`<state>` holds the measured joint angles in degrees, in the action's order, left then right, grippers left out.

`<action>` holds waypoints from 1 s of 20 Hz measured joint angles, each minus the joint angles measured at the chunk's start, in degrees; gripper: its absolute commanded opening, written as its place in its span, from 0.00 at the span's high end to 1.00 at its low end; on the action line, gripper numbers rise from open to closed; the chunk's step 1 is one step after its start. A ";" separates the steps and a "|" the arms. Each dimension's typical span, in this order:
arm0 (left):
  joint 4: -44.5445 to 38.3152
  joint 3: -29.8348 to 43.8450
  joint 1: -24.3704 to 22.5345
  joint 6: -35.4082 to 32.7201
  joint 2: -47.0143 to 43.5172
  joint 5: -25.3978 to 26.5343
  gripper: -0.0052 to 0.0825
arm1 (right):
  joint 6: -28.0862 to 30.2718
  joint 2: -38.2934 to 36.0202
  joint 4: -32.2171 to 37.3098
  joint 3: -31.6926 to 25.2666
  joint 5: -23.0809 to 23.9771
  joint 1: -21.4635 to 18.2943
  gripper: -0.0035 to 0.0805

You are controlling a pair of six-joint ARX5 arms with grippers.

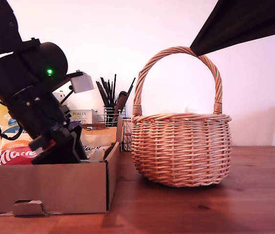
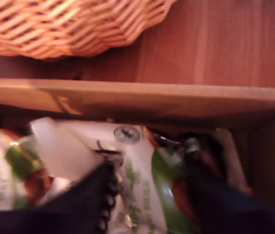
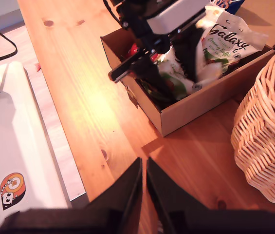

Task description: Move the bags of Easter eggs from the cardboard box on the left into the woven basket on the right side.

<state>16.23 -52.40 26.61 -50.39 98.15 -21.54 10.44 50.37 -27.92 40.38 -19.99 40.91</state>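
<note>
Cardboard box point(image 1: 49, 187), exterior view's left: holds red Maltesers bag point(image 1: 16, 156) and white Galaxy pouch point(image 2: 137, 190). My first gripper point(image 2: 149, 195) is lowered into the box, jaws parted and straddling the Galaxy pouch, not seen to be closed on it. Pouch judged light, soft, crinkly, slippery; best pinched across its flat upper seam. Woven basket point(image 1: 181, 148), exterior view's right: beside the box. My second gripper point(image 3: 143, 187): aloft over the table, jaws nearly together, holding nothing.

Woven wicker basket point(image 1: 181, 148), seemingly glossy pouches point(image 2: 132, 190)
</note>
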 measured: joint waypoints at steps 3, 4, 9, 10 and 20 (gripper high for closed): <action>2.05 -1.44 0.02 -0.15 0.37 0.11 0.80 | 0.00 0.00 -0.02 0.00 0.00 0.00 0.97; 3.21 -1.99 0.04 -0.17 0.39 0.20 0.80 | 0.00 0.00 0.00 0.00 0.00 0.02 0.97; 12.87 -7.56 0.02 -0.17 1.81 1.40 0.80 | 0.00 0.00 0.00 0.00 0.00 0.02 0.97; 14.91 -8.50 0.02 -0.17 1.81 1.77 0.80 | 0.00 0.00 0.00 0.00 0.00 0.02 0.97; 24.52 -15.30 0.37 3.43 -1.57 2.78 0.80 | 0.02 0.00 -0.02 0.00 0.57 0.02 0.97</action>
<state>40.75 -67.70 26.98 -46.96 96.57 -18.76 10.46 50.37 -27.94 40.38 -19.42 40.93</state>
